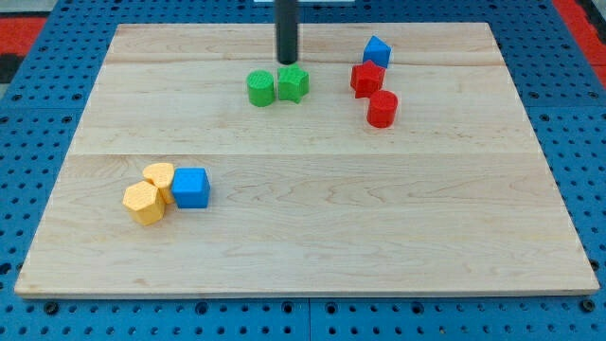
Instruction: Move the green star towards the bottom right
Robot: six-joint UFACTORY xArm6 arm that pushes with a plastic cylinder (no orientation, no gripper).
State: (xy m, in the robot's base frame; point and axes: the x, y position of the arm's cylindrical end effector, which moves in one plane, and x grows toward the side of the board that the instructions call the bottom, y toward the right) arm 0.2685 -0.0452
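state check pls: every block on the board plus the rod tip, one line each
my tip: down at the board, just above the two green blocks toward the view's top
green star: touching the green cylinder
green cylinder: upright
blue block: against the red star
red star: between blue block and red cylinder
red cylinder: upright
two yellow blocks: touching each other
blue cube: touching the yellow pair
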